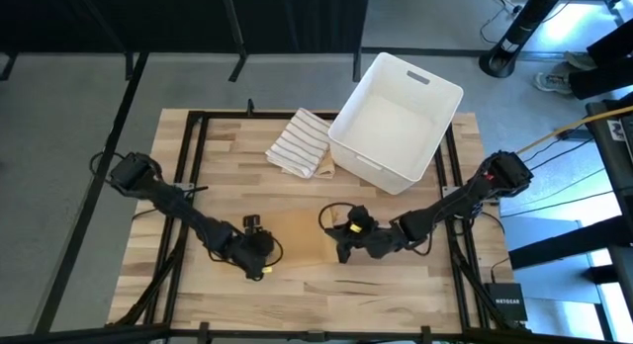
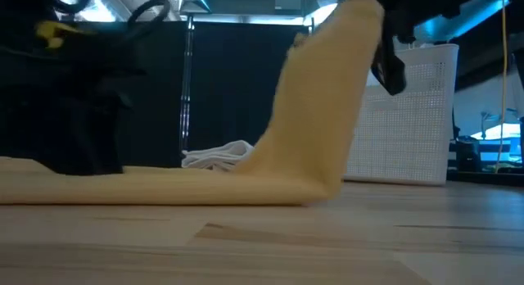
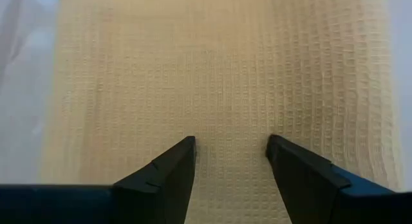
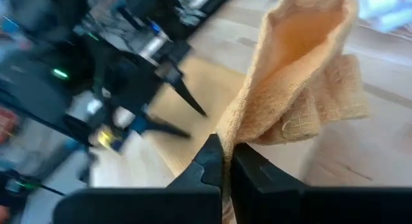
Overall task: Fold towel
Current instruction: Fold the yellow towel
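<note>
High view looks down on a wooden table [image 1: 178, 186] where both dark arms meet near the front middle. The right gripper [image 1: 346, 237] is clamped on an edge of the tan towel [image 1: 302, 240]; its own wrist view shows the two fingers [image 4: 207, 161] pressed together with a fold of the waffle-weave cloth [image 4: 290, 89] pinched between them, the fabric rising and bunching just beyond the tips. From table height, that lifted end of the towel [image 2: 319, 113] stands up steeply under this gripper, while the other part lies flat on the table, stretching away from the raised end toward the other arm.

The left gripper [image 1: 255, 253] sits low, just over the flat part of the towel, well apart from the right one. Its wrist view shows the two fingers [image 3: 161, 179] spread apart with nothing between them, and the woven towel [image 3: 219, 76] fills the space directly ahead of and beneath the tips. Whether the tips touch the cloth cannot be told.

Beyond both grippers, toward the back of the table, a folded white striped towel [image 1: 299, 143] lies just beside a white plastic bin [image 1: 435, 92]; the two appear to touch at the bin's near corner. The table-height view shows the same bin [image 2: 401, 129] behind the raised cloth.
</note>
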Tool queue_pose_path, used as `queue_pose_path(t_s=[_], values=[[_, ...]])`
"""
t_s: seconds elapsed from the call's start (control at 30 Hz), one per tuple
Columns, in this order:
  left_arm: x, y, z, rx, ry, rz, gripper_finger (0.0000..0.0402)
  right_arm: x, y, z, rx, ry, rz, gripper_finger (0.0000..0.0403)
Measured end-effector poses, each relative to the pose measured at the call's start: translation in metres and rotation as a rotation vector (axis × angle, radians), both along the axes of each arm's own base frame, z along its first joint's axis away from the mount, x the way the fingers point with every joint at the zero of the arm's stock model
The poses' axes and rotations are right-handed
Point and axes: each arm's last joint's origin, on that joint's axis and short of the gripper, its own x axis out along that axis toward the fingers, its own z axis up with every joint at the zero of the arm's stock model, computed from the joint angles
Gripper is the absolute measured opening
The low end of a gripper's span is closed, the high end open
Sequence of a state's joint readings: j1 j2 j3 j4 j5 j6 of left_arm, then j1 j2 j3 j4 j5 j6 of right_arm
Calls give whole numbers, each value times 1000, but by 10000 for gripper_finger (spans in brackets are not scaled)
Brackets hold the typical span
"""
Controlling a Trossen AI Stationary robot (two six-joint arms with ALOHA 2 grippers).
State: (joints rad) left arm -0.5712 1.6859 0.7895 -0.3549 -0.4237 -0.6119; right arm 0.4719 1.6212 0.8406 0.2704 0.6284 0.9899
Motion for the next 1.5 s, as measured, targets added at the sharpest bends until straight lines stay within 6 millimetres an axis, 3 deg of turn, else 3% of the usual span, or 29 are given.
queue_pose_path(t_s=[0.2, 0.47, 0.63, 0.8, 0.93, 1.07, 1.2, 1.33, 1.5], values=[[18, 6, -2, -73, -165, -63, 191, 19, -7, 1, 44, -119, 32, 7], [41, 24, 8, -48, -245, -55, 191, 62, -11, 3, 37, -162, 72, 11], [45, 18, 28, -44, -261, -80, 191, 81, -8, 17, -11, -193, 96, 11], [13, -1, 68, -95, -185, -60, 191, 86, -6, 28, -29, -220, 129, 11], [-30, -12, 75, -124, -46, 62, 191, 87, -5, 31, -17, -232, 126, 11], [-62, -21, 57, -92, 14, 163, 191, 88, -5, 30, -2, -233, 121, 11], [-81, -25, 29, -173, -17, 197, 191, 92, -4, 22, 43, -249, 108, 11], [-91, -20, 7, -242, -44, 239, 191, 101, -1, 2, 108, -281, 97, 11], [-91, -16, 1, -260, -118, 271, 191, 128, 4, -17, 149, -264, 133, 12]])
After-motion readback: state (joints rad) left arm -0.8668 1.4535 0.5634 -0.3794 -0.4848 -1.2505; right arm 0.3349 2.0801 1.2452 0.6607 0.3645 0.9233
